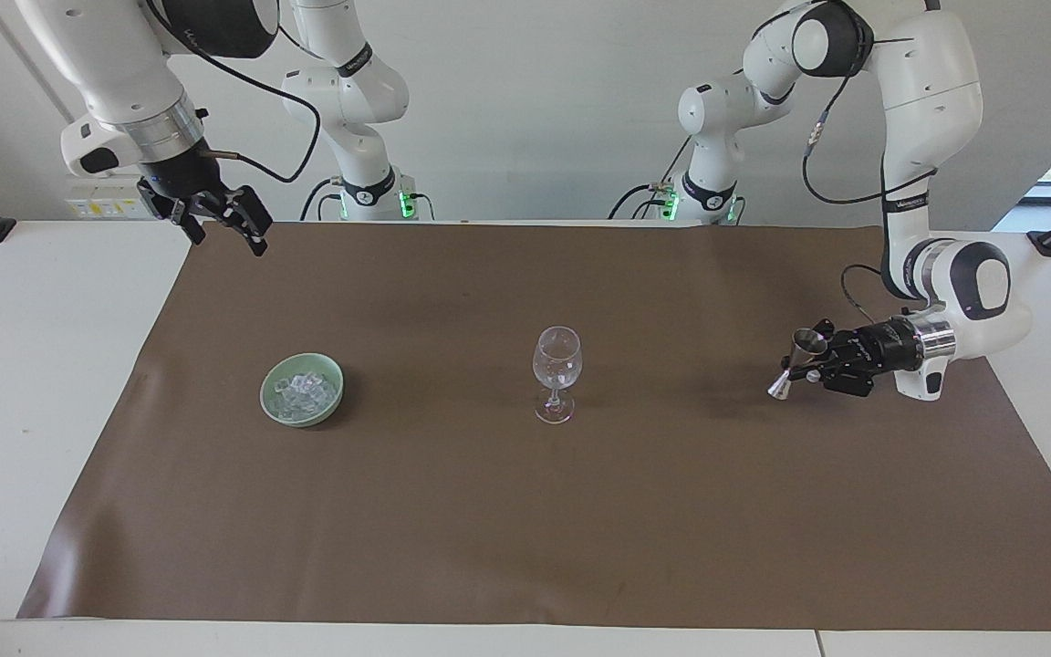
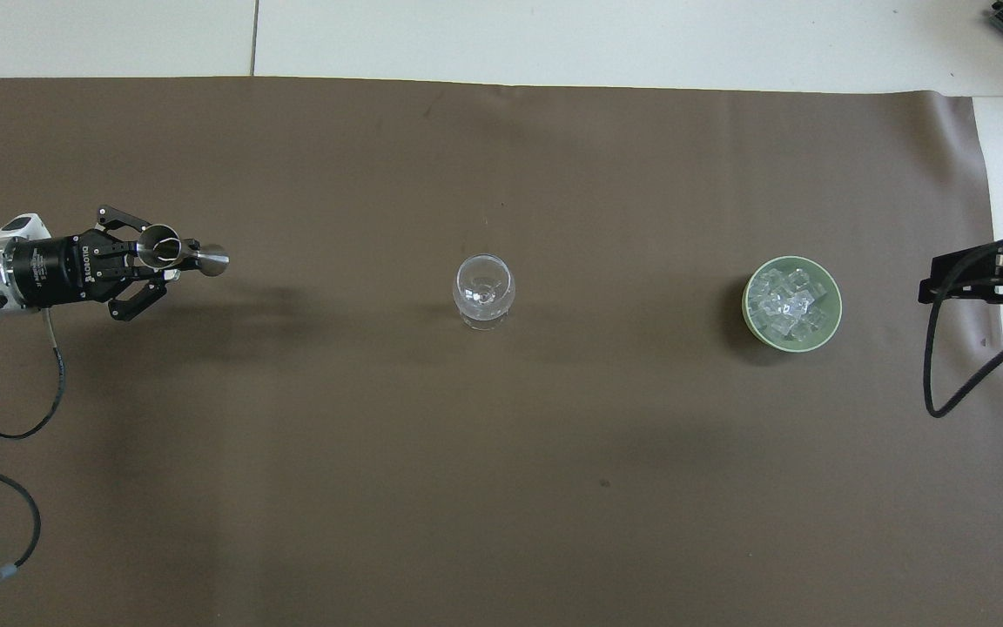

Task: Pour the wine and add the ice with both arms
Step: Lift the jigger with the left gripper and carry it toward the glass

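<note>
Left tool (image 1: 806,363) clamped on metal jigger (image 1: 792,363), wine glass (image 1: 557,372) well apart

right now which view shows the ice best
The overhead view: it looks straight into the pale green bowl, so the ice shows as a heap of separate clear cubes. The facing view sees the ice slantwise, and the bowl's rim hides part of it.
</note>
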